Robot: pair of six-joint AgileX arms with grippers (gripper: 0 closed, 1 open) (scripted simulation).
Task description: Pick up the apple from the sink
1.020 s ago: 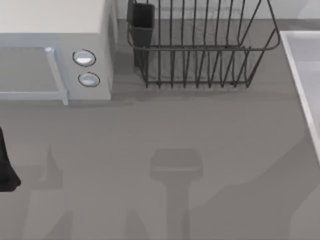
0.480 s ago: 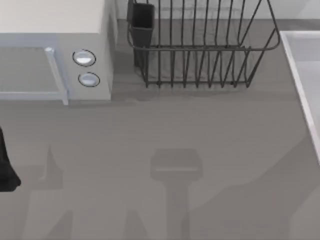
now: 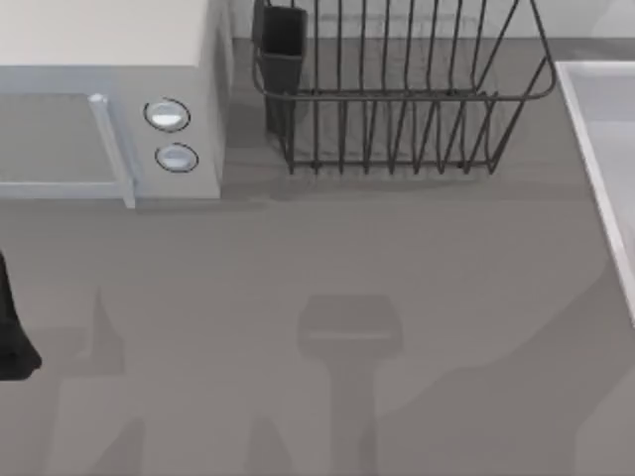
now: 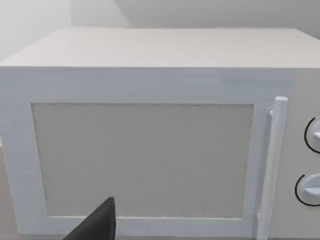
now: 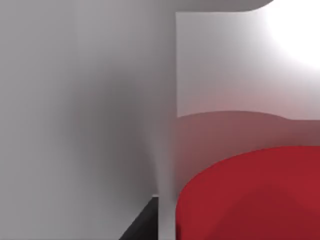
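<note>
Red and rounded, one apple is seen very close in the right wrist view, lying against the pale grey inner walls of the sink. One dark sliver of the right gripper is seen at the edge of that view, just beside the apple; whether it is parted or closed cannot be told.

At the left edge of the top view, one dark piece of the left arm is seen over the grey table. In the left wrist view one dark fingertip of the left gripper is seen before the door of one white microwave; whether that gripper is parted or closed cannot be told either.

From above, the microwave is placed at the table's far left, and two round knobs are counted on its front, one above the other. One dark wire dish rack is placed beside it, with one dark cup at its left end. One pale sink rim runs along the right edge.
</note>
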